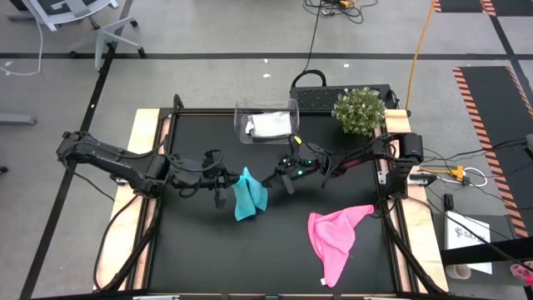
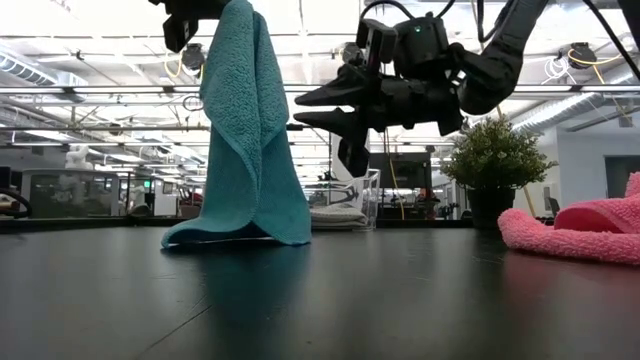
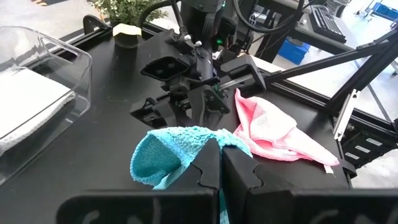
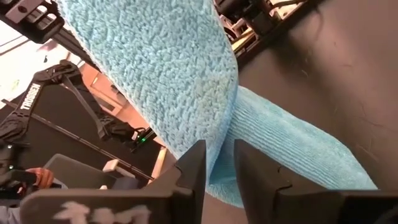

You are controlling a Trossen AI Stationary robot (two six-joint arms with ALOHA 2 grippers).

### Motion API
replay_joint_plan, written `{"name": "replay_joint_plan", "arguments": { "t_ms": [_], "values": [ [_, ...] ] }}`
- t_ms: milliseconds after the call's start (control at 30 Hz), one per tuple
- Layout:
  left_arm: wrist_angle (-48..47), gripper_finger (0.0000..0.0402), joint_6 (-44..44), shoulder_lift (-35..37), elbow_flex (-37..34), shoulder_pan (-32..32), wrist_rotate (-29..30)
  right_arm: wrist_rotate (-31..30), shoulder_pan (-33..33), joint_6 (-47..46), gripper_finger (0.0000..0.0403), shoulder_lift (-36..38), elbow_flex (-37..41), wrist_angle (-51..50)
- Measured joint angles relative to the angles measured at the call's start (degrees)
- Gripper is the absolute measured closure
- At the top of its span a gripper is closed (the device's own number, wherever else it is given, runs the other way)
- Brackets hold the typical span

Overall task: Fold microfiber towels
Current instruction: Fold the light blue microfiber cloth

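**Teal towel hangs from the left gripper at mid-bench**

The teal towel point(image 2: 245, 140) is a fuzzy, looped cloth, pinched at its top and draped in long vertical folds. Its lower hem rests on the black bench point(image 1: 200, 250) in a small crumpled fan. The left gripper point(image 1: 221, 190) has its jaws clenched on the towel's upper edge. The right gripper point(image 1: 281, 177) sits just beside the towel. Its jaws stand a little apart with nothing between them, the teal towel just beyond their tips.

The pink towel point(image 1: 336, 237) lies loose and rumpled on the bench toward the right arm's side, well apart from the teal one. The grey-white towel point(image 1: 271, 125) lies folded flat inside the clear plastic bin point(image 1: 243, 122) at the bench's far edge.

The high view shows all three towels at once and both arms reaching inward. The low view shows the teal towel's hang and its contact with the bench, which the overhead picture flattens. The left wrist view shows the clenched jaws on the teal edge, with the pink cloth's small tag beyond. The right wrist view shows the teal pile up close.

Count: three towels, one bin, one potted plant point(image 1: 359, 111), two grippers.
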State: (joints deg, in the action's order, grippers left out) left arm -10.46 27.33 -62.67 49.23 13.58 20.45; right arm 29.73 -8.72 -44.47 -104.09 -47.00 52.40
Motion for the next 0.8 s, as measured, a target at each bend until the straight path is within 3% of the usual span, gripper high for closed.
{"name": "replay_joint_plan", "arguments": {
  "t_ms": [400,667,800],
  "values": [
    [0.0,0.0397,-0.1,0.0,0.0,0.0,-0.7,-4.4,0.6,0.3,0.0218,0.0,-0.1,-0.4],
    [-0.1,0.0399,-0.2,0.0,0.0,0.0,-0.7,-3.7,1.6,0.5,0.0207,-3.8,-6.6,-0.4],
    [-0.2,0.0396,-0.1,0.0,0.0,0.0,-0.7,1.0,2.1,-0.8,0.0207,-7.7,-11.7,-0.5]
  ]
}}
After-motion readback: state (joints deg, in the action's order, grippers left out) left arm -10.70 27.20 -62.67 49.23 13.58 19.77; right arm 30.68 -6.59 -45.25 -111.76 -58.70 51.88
